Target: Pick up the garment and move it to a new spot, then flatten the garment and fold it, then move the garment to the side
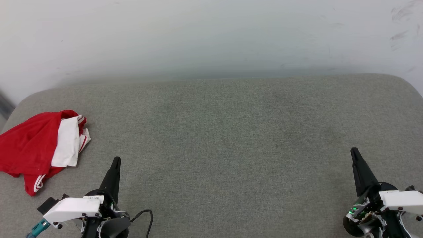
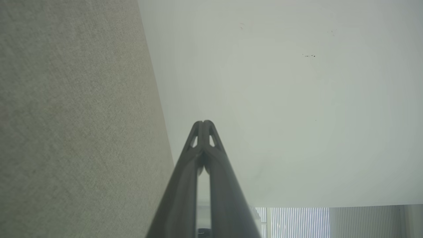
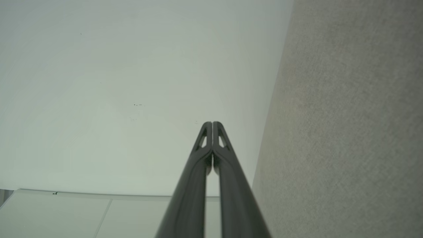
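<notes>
Grey fabric-covered counter (image 1: 231,148) fills the frame's lower two-thirds. The garment (image 1: 29,145) lies bunched at the left edge, mid-height. The heap runs loosely from upper right to lower left, with a white sleeve (image 1: 67,142) on top and no neck showing. I judge it light and limp, best pinched at a raised fold. My left claw (image 1: 116,161), lower left, and right claw (image 1: 354,152), lower right, are pressed together, empty.

Left gripper (image 1: 116,161), right gripper (image 1: 354,152): both seemingly closed, empty.
</notes>
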Controlling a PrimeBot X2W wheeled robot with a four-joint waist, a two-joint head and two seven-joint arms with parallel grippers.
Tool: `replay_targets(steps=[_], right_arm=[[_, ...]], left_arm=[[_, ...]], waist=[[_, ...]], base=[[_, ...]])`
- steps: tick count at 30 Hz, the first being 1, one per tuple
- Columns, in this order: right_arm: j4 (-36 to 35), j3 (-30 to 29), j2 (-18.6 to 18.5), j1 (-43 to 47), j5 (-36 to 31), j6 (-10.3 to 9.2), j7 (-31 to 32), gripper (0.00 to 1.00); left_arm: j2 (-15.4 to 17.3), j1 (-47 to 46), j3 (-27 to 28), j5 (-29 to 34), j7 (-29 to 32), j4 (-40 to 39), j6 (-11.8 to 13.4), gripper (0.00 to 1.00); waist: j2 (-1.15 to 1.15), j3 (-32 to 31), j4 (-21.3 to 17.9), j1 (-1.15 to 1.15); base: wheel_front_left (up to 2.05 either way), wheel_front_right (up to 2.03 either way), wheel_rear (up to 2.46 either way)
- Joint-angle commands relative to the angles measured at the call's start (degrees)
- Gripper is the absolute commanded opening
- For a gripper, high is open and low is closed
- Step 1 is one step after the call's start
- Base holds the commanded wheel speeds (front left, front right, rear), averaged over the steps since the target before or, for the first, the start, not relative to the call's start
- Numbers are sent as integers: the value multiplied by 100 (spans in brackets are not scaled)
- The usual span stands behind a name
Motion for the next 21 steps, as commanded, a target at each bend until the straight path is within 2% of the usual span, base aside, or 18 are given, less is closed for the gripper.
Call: replay_targets(steps=[1,21], right_arm=[[2,-4,19,-57,-34,-2,11,0],[3,-3,18,-57,-34,-2,11,0]], left_arm=[[-7,-42,24,26,19,1,-24,0],[-6,-42,20,22,16,1,-24,0]], waist=[[0,0,0,0],[0,0,0,0]], base=[[0,0,0],[0,0,0]])
